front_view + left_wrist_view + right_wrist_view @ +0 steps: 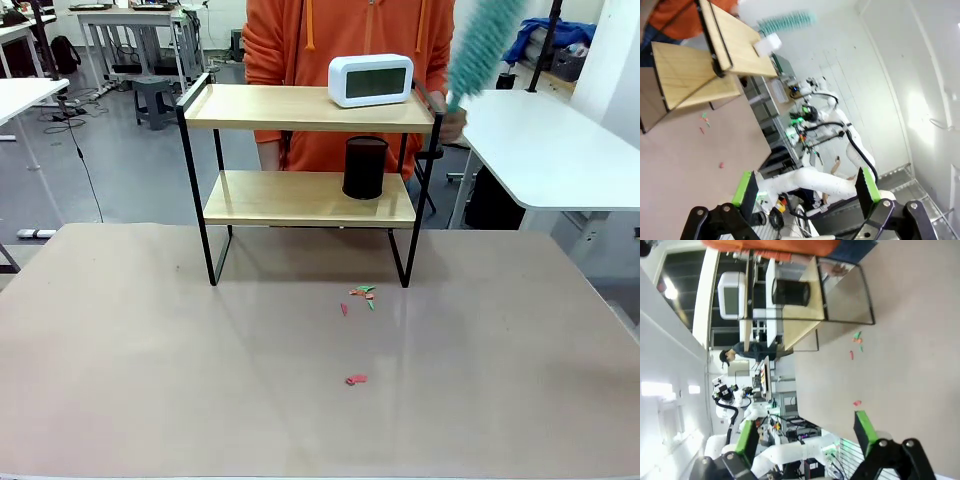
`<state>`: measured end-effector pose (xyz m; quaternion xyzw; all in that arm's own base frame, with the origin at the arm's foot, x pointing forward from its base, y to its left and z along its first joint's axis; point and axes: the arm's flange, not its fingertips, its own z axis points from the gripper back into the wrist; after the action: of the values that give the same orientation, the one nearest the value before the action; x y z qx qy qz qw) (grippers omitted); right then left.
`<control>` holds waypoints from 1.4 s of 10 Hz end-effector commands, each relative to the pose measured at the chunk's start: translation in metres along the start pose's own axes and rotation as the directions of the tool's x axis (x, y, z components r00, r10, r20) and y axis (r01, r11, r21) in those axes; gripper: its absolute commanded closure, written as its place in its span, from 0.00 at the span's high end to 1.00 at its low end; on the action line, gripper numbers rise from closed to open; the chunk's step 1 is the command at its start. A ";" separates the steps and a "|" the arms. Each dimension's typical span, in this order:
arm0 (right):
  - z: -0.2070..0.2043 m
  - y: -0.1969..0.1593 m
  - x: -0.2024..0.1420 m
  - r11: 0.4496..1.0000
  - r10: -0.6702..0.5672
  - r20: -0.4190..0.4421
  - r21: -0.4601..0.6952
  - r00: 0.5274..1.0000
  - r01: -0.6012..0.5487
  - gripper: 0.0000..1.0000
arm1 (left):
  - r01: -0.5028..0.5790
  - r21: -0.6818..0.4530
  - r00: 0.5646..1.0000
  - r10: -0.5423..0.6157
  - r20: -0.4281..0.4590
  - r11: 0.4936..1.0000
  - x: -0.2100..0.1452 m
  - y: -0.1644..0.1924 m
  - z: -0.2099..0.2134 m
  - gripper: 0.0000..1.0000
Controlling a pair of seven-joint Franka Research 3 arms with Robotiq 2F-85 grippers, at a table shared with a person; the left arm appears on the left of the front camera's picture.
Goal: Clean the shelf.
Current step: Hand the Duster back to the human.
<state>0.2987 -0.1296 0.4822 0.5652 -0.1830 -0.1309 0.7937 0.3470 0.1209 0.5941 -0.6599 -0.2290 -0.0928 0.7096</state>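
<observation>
the left claw and the right claw both gape wide, holding and touching nothing, above the bench. the shelf stands at the bench's far side, carrying a white clock and black cup. a person's hand lifts a teal duster beside it.

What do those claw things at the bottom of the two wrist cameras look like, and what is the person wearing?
Each claw is a black two-finger gripper. The left gripper has bright green pads on angular black linkages with round bolts. The right gripper looks the same, with green pads. The person wears an orange hooded top with drawstrings and a zip.
</observation>
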 end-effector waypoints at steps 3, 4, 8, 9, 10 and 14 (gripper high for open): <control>-0.122 0.032 -0.042 0.990 -0.004 -0.132 0.137 0.991 0.023 1.00 | -0.095 0.118 0.959 0.123 -0.257 0.988 -0.053 0.057 -0.083 1.00; -0.136 0.041 -0.050 0.983 -0.015 -0.198 0.177 0.980 0.051 1.00 | -0.121 0.141 0.942 0.158 -0.294 0.983 -0.057 0.073 -0.091 1.00; -0.113 0.050 -0.008 0.989 0.030 -0.170 0.148 0.985 -0.005 1.00 | -0.125 0.106 0.953 0.149 -0.262 0.986 -0.059 0.063 -0.090 1.00; -0.113 0.050 -0.008 0.989 0.030 -0.170 0.148 0.985 -0.005 1.00 | -0.125 0.106 0.953 0.149 -0.262 0.986 -0.059 0.063 -0.090 1.00; -0.113 0.050 -0.008 0.989 0.030 -0.170 0.148 0.985 -0.005 1.00 | -0.125 0.106 0.953 0.149 -0.262 0.986 -0.059 0.063 -0.090 1.00; -0.113 0.050 -0.008 0.989 0.030 -0.170 0.148 0.985 -0.005 1.00 | -0.125 0.106 0.953 0.149 -0.262 0.986 -0.059 0.063 -0.090 1.00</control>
<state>0.3419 -0.0140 0.4953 0.6307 -0.1235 -0.0709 0.7629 0.3417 0.0304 0.5060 -0.6169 -0.0879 -0.1234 0.7723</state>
